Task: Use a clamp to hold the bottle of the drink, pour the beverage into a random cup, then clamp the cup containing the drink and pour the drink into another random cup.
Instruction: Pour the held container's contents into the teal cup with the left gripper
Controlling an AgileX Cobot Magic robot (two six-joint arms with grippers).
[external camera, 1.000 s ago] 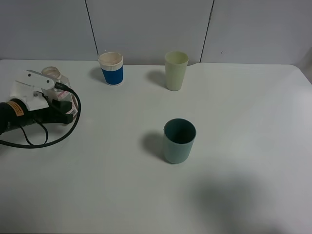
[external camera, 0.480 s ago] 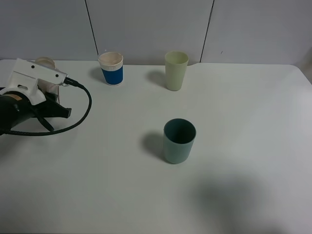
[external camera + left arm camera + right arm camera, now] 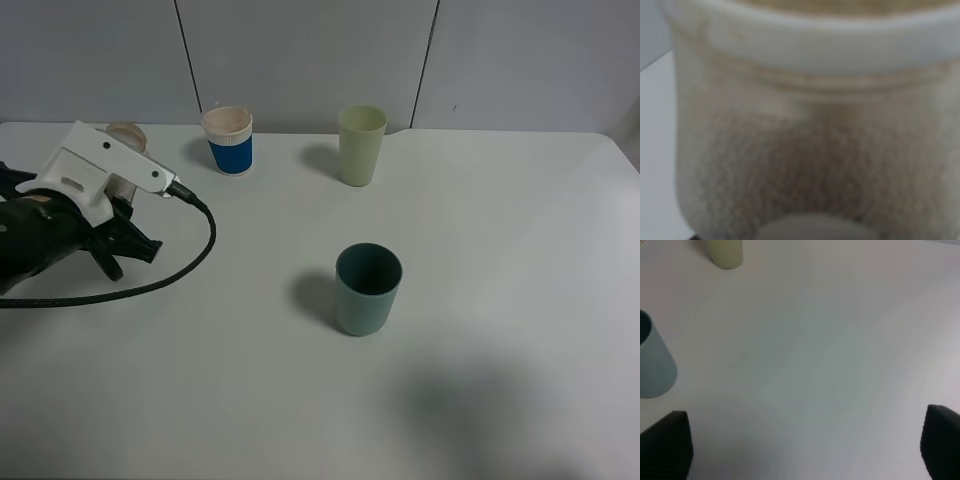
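The teal-green tumbler (image 3: 368,290) stands upright mid-desk (image 3: 500,230), well apart from every desk edge. Far to its left, near the left edge, the left claw (image 3: 118,205) is pressed together on the bottle (image 3: 125,132), with a broad stretch of desk between bottle and tumbler. Behind the tumbler, along the back edge, stand the pale yellow-green cup (image 3: 361,145) and, further left, the blue-banded cup (image 3: 229,140). The right claw (image 3: 805,447) is spread over open desk beside the tumbler, pinching nothing.

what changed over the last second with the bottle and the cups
The left pincer, shut on the bottle, has raised it from the table and carried it a little to the right, toward the cups. The teal cup, the pale yellow-green cup and the blue-banded cup stayed where they were.
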